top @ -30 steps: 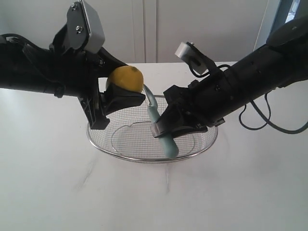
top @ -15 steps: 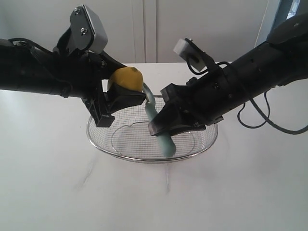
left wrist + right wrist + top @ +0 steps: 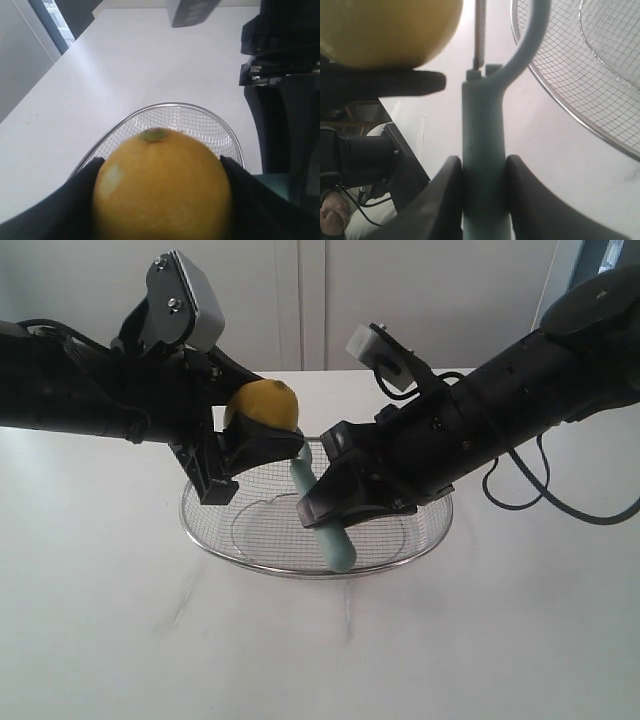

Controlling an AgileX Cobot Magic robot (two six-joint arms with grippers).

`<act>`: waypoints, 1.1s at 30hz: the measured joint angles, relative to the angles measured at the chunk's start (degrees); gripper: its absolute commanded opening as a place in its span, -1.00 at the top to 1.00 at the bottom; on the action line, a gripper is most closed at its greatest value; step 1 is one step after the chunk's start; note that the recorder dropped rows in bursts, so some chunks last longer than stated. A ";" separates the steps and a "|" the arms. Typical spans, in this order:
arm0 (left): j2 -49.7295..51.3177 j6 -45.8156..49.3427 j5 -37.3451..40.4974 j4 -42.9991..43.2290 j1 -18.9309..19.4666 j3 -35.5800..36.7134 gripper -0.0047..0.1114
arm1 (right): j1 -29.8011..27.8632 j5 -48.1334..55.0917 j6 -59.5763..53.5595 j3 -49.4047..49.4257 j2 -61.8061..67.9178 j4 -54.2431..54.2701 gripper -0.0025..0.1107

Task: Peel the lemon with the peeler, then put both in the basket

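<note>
Though smooth-skinned, oval lemon (image 3: 262,405) near wire-mesh basket (image 3: 300,574).

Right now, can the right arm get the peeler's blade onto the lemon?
Probably yes. The peeler, clamped in the right end effector, has its head close beside the lemon. The left end effector grips the lemon low, leaving the upper skin bare, though one jaw lies near the blade.

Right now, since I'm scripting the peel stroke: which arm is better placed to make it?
Right. The right end effector grips the peeler, head up beside the lemon; the left end effector just holds the lemon over the basket.
</note>
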 measured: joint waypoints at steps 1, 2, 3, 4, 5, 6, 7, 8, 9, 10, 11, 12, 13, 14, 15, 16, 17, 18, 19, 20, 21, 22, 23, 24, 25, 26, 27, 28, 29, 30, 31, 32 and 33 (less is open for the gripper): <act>0.00 0.00 0.00 0.00 0.00 0.00 0.92 | 0.00 0.00 0.00 0.00 0.00 0.00 0.96; 0.00 0.00 0.00 0.00 0.00 0.00 0.92 | 0.00 0.00 0.00 0.00 0.00 0.00 0.96; 0.00 0.00 -0.10 0.00 0.00 0.00 0.92 | 0.04 0.00 0.00 0.00 0.00 0.00 0.96; 0.00 0.00 -0.10 0.00 0.00 0.00 0.92 | 0.04 0.00 0.00 0.00 0.00 0.00 0.96; 0.00 0.00 -0.10 0.00 0.00 0.00 0.92 | 0.04 -0.11 0.00 0.00 0.00 0.00 0.96; 0.00 0.00 -0.10 0.00 0.00 0.00 0.92 | 0.04 -0.10 0.00 0.00 0.00 0.00 0.96; 0.00 0.00 -0.10 0.00 0.00 0.00 0.92 | 0.04 -0.10 0.00 0.00 0.00 0.00 0.96; 0.00 0.00 -0.10 0.00 0.00 0.00 0.92 | 0.04 -0.10 0.00 0.00 0.00 0.00 0.96; 0.00 0.10 -0.10 0.00 0.00 0.00 0.92 | 0.04 -0.10 0.00 0.00 0.00 0.00 0.96; 0.00 0.10 -0.10 0.00 0.00 0.00 0.92 | 0.04 -0.10 0.00 0.00 0.00 0.00 0.96; 0.00 0.10 -0.20 0.00 0.00 0.00 0.92 | 0.04 -0.10 0.00 0.00 0.00 0.00 0.96; 0.00 0.10 -0.20 0.00 0.00 0.00 0.92 | 0.04 -0.10 0.00 0.00 0.00 0.00 0.96; 0.00 0.10 -0.51 0.00 0.00 0.00 0.92 | 0.04 -0.14 0.00 0.00 0.00 0.00 0.96; 0.00 0.10 -0.73 0.00 0.00 0.00 0.92 | 0.04 -0.23 0.00 0.00 0.00 0.00 0.96; 0.00 0.10 -1.03 0.00 0.00 0.00 0.92 | 0.04 -0.23 0.00 0.00 0.00 0.00 0.96; 0.00 0.10 -1.33 0.00 0.00 0.00 0.92 | 0.04 -0.23 0.00 0.00 0.00 0.00 0.96; 0.00 0.10 -1.43 0.00 0.00 0.00 0.92 | 0.04 -0.23 0.00 0.00 0.00 0.00 0.96; 0.00 0.10 -1.57 0.00 0.00 0.00 0.92 | 0.04 -0.23 0.00 0.00 0.00 0.00 0.96; 0.00 0.10 -1.57 0.00 0.00 0.00 0.92 | 0.04 -0.23 0.00 0.00 -0.04 0.00 0.96; 0.00 0.10 -1.68 0.00 0.00 0.00 0.92 | 0.04 -0.23 0.00 0.00 -0.04 0.00 0.96; 0.00 0.10 -1.68 0.00 0.00 0.00 0.92 | 0.04 -0.23 0.00 0.00 -0.04 0.00 0.96; 0.00 0.10 -1.68 0.00 0.00 0.00 0.92 | 0.04 -0.23 0.00 0.00 -0.04 0.00 0.96; 0.00 0.10 -1.68 0.00 0.00 0.00 0.92 | 0.04 -0.23 0.00 0.00 -0.04 0.00 0.96; 0.00 0.10 -1.68 0.00 0.00 0.00 0.92 | 0.04 -0.23 0.14 0.00 -0.04 0.00 0.96; 0.00 0.10 -1.68 0.00 0.00 0.00 0.92 | 0.04 -0.23 0.15 0.00 -0.04 0.00 0.96; 0.00 0.10 -1.68 0.00 0.00 0.00 0.92 | 0.04 -0.23 0.15 0.00 -0.04 0.00 0.96; 0.00 0.10 -1.68 0.00 0.00 0.00 0.92 | 0.04 -0.23 0.15 0.00 -0.04 0.00 0.96; 0.00 0.10 -1.68 0.00 0.00 0.00 0.92 | 0.04 -0.23 0.23 0.00 -0.04 0.00 0.96; 0.00 0.10 -1.68 0.00 0.00 0.00 0.92 | 0.04 -0.23 0.23 0.00 -0.04 0.00 0.96; 0.00 0.10 -1.68 0.00 0.00 0.00 0.92 | 0.04 -0.23 0.23 0.00 -0.04 0.00 0.96; 0.00 0.10 -1.68 0.00 0.00 0.00 0.92 | 0.04 -0.23 0.23 0.00 -0.04 0.00 0.96; 0.00 0.10 -1.81 0.00 0.00 0.00 0.92 | 0.04 -0.23 0.23 0.00 -0.04 0.00 0.96; 0.00 0.10 -1.92 0.00 0.00 0.00 0.92 | 0.04 -0.23 0.23 0.00 -0.04 0.00 0.96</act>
